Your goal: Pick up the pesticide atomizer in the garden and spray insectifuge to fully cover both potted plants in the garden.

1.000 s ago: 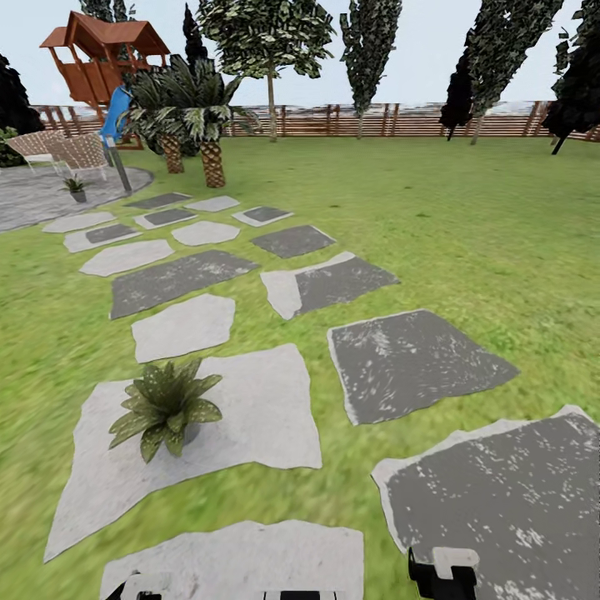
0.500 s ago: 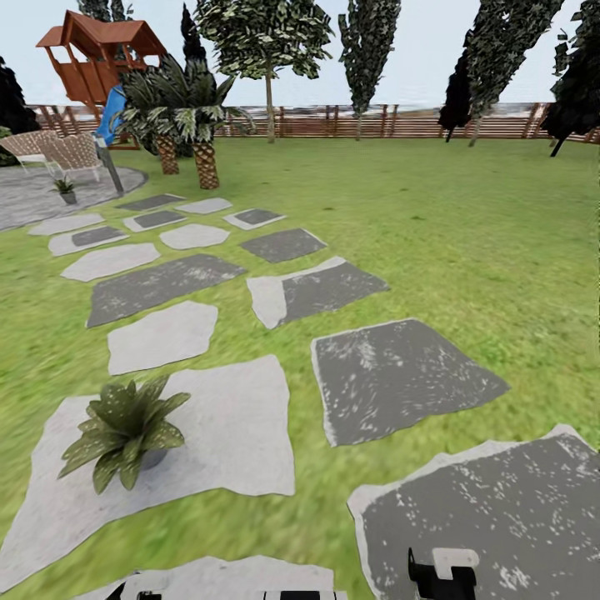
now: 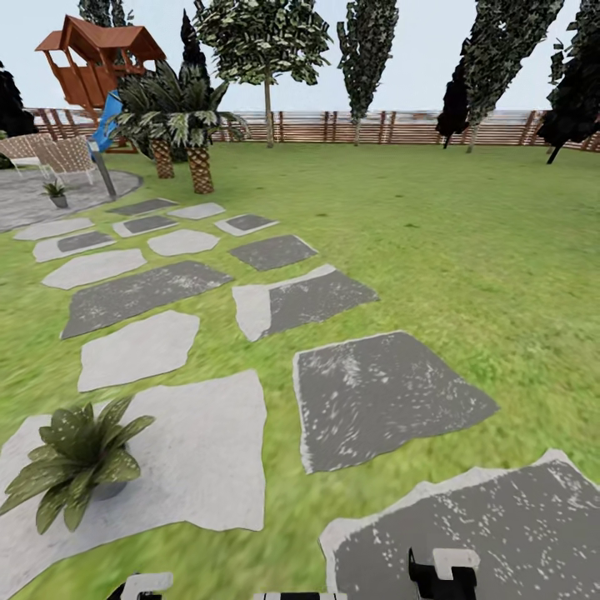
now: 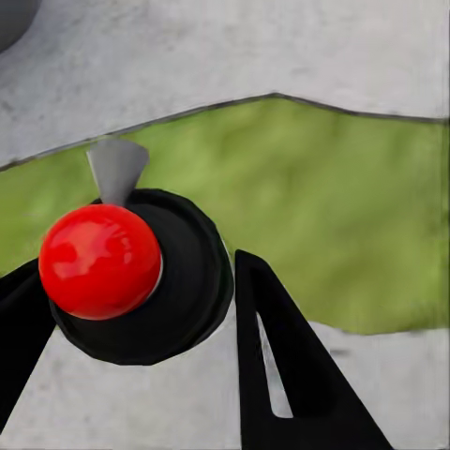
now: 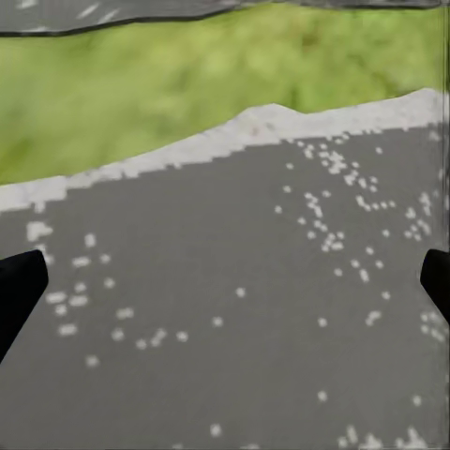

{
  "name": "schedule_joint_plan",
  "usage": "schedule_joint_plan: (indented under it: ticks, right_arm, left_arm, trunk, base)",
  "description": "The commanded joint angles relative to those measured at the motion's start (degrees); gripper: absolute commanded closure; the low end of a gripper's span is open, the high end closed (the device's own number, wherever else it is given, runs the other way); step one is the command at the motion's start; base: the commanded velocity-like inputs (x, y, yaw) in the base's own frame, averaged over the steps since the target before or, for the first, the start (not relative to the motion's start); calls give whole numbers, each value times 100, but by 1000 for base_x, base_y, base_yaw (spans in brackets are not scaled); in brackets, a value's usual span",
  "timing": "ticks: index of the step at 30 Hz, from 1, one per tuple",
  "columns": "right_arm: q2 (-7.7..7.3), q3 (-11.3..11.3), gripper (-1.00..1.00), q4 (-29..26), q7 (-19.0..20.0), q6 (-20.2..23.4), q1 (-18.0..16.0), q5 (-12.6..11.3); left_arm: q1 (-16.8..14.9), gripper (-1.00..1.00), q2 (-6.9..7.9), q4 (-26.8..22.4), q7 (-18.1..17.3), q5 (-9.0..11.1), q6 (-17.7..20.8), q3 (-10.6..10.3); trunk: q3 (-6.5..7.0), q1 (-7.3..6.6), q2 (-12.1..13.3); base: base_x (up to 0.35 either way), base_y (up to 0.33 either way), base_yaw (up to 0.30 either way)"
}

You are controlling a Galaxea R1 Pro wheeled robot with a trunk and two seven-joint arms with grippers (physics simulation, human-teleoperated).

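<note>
Red-capped pesticide atomizer gripped between left end effector fingers (right end effector spread wide)

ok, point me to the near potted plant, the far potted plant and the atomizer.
near potted plant [image 3: 73, 462], head view, centre of the leaf rosette
far potted plant [image 3: 55, 191], head view, its leaves above the pot
atomizer [image 4: 141, 277], left wrist view, black body under the red ball

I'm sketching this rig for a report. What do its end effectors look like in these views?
Both wrist views show smooth, black, tapering fingers; the left end effector has a finger with a narrow slot cut through it. In the head view the right end effector appears as a black body with a pale block on top.
</note>
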Motion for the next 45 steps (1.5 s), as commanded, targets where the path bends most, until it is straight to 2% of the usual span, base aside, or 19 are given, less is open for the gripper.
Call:
schedule_joint_plan:
  ticks: [1,14,22,31,39,45]
  right_arm:
    - [1,-5,-100,5,-43,0,-3,60]
    - [5,-6,-100,-1,-41,0,-3,34]
    - [78,-5,-100,5,-41,-12,-3,34]
    - [80,-5,-100,4,-30,-4,-3,43]
    - [80,-5,-100,5,-35,-9,-3,43]
    - [80,-5,-100,5,-36,-7,-3,43]
  left_arm:
    - [-3,100,-1,3,22,-63,-20,26]
    - [-3,100,8,3,23,-64,-20,29]
    - [-3,100,10,3,27,-52,-20,29]
    - [-3,100,11,3,26,-54,-21,29]
    - [-3,100,2,3,29,-41,-22,29]
    - [-3,100,10,3,31,-13,-27,38]
  trunk:
    - [-3,1,-1]
    - [-1,1,-1]
    - [-1,1,-1]
    - [-1,1,-1]
    - [-1,1,-1]
    - [-1,1,-1]
  base:
    - [231,-270,0]
    - [254,-244,0]
    - [288,-201,0]
    - [337,-26,18]
    - [341,-30,247]
    - [341,-103,38]
